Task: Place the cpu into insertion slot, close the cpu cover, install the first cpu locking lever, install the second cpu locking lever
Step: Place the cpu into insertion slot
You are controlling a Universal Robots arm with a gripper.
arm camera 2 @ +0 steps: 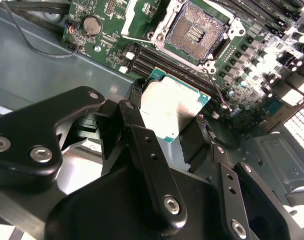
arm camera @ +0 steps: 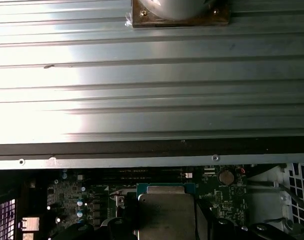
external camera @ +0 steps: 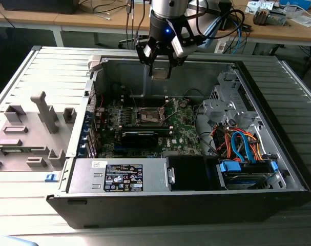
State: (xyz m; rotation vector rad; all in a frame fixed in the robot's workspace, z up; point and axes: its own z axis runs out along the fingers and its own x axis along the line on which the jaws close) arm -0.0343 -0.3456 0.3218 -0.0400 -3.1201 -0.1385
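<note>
My gripper [external camera: 160, 69] hangs over the rear wall of the open computer case and is shut on the cpu [external camera: 159, 73]. In both wrist views the cpu [arm camera 2: 171, 107] [arm camera: 167, 215] is a silver-grey square chip on a green edge, pinched between black fingers [arm camera 2: 193, 142]. The insertion slot [external camera: 147, 116] [arm camera 2: 194, 30] lies below and ahead on the green board, a dark square socket with a silvery rim and bare contacts showing. The cpu cover [arm camera 2: 141, 10] looks swung up off the socket. A thin locking lever [arm camera 2: 136, 39] stands free beside it.
A long black card [external camera: 140, 136] lies just in front of the socket. The power supply [external camera: 122, 177] fills the case's front left; a drive bay with orange and blue cables [external camera: 242, 143] is on the exterior view's right. A grey fixture [external camera: 32, 128] sits outside the case.
</note>
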